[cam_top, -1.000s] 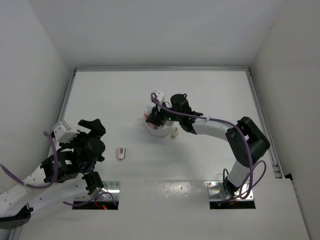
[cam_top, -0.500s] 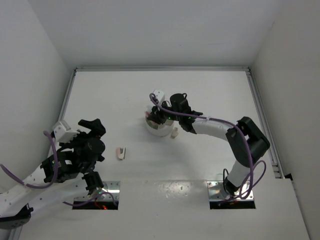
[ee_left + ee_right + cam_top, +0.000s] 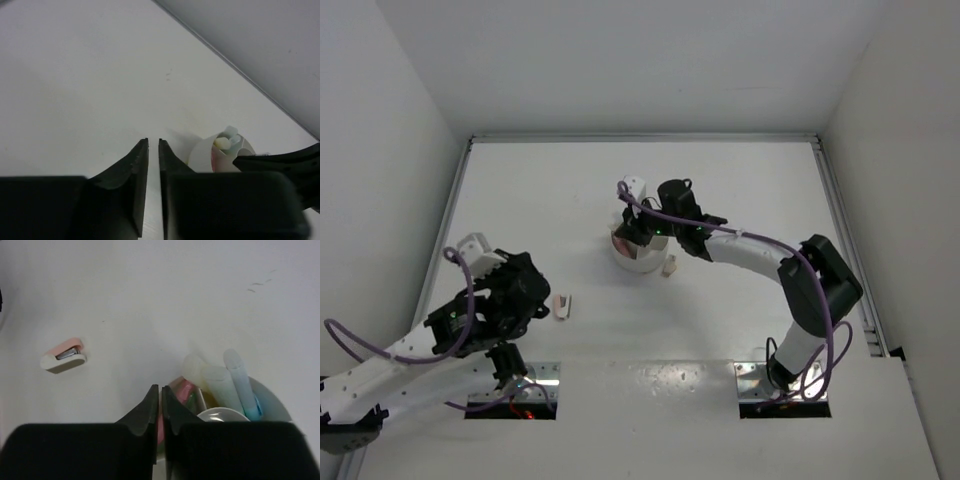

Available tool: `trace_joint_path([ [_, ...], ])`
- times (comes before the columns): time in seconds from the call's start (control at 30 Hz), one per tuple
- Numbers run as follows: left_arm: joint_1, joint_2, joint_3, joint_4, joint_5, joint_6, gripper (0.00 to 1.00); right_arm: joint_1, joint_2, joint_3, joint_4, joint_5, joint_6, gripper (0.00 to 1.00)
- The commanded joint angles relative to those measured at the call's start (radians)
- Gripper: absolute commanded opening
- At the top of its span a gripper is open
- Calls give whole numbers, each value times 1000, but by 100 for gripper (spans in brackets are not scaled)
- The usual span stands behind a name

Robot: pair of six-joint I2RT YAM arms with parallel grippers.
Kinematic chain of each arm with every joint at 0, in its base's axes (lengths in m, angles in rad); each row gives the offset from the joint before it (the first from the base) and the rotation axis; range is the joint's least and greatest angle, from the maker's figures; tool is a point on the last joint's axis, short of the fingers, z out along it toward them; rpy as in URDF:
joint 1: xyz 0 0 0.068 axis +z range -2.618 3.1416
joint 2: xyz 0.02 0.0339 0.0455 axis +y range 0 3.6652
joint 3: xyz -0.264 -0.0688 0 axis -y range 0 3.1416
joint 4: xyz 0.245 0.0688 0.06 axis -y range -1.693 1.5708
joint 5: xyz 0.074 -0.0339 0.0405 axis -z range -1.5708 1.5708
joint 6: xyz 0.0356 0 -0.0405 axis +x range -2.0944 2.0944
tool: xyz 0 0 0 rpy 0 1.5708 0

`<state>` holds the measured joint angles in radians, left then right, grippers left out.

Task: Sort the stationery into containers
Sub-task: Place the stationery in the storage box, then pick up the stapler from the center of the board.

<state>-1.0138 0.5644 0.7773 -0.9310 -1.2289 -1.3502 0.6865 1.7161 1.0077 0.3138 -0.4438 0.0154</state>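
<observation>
The round white container (image 3: 640,266) stands mid-table; several pastel stationery pieces stand in it, among them a pale green marker (image 3: 220,385), a blue one (image 3: 241,382) and a pink piece (image 3: 184,390). My right gripper (image 3: 625,237) (image 3: 160,388) hovers over the tub's near-left rim (image 3: 272,396), shut, with nothing in it. A pink-and-white piece (image 3: 561,305) (image 3: 64,355) lies on the table to the left. My left gripper (image 3: 540,302) (image 3: 153,141) sits just left of it, shut and empty. A beige piece (image 3: 669,265) lies beside the tub's right side.
The left wrist view shows the container (image 3: 202,155) ahead and to the right, with the right arm (image 3: 280,160) over it. White walls (image 3: 420,150) close in the table on the left, the back and the right. Both arm bases sit at the near edge.
The left arm has swung forward and right, up to the pink-and-white piece, and its jaws have gone from wide open to shut. The right gripper has closed over the container.
</observation>
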Motion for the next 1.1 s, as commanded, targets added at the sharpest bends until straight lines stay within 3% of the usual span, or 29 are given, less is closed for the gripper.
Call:
trace_joint_path([
  [0.0, 9, 66, -32, 80, 120, 14, 7, -5, -96, 141, -126, -36, -12, 0],
  [0.03, 9, 80, -42, 80, 144, -34, 0, -5, -96, 167, -168, 8, -29, 0],
  [0.1, 9, 100, -73, 80, 222, -94, 0, -5, -133, 229, -256, 45, -61, 0],
  [0.13, 9, 115, -88, 104, 253, -136, 10, -14, -150, 238, -277, 104, -61, 0],
  [0.23, 21, 149, -151, 116, 357, -211, 61, -24, -232, 238, -329, 174, -72, 3],
  [0.27, 30, 166, -151, 116, 380, -225, 73, -24, -252, 250, -358, 174, -84, 19],
  [0.33, 70, 241, -162, 78, 425, -225, 99, -24, -298, 250, -428, 200, -126, 41],
  [0.37, 90, 276, -132, 31, 436, -225, 99, -24, -352, 238, -439, 209, -137, 57],
  [0.47, 174, 423, -108, 78, 502, -71, 99, -24, -430, 178, -440, 250, -169, 62],
  [0.57, 276, 531, -108, 214, 612, 89, 99, -33, -493, 118, -440, 275, -169, 55],
  [0.63, 329, 587, -79, 258, 669, 193, 92, -33, -515, 97, -453, 284, -169, 38],
  [0.67, 358, 627, -70, 258, 678, 213, 80, -33, -515, 88, -479, 284, -178, 29],
  [0.7, 359, 637, -70, 267, 698, 239, 78, -42, -526, 88, -490, 284, -178, 20],
  [0.87, 405, 684, -88, 307, 833, 296, 78, -42, -569, 39, -476, 284, -178, 24],
  [0.93, 423, 715, -79, 287, 908, 330, 88, -51, -569, 39, -476, 284, -178, 26],
  [1.07, 423, 709, -104, 244, 939, 329, 93, -51, -602, 28, -476, 293, -178, 28],
])
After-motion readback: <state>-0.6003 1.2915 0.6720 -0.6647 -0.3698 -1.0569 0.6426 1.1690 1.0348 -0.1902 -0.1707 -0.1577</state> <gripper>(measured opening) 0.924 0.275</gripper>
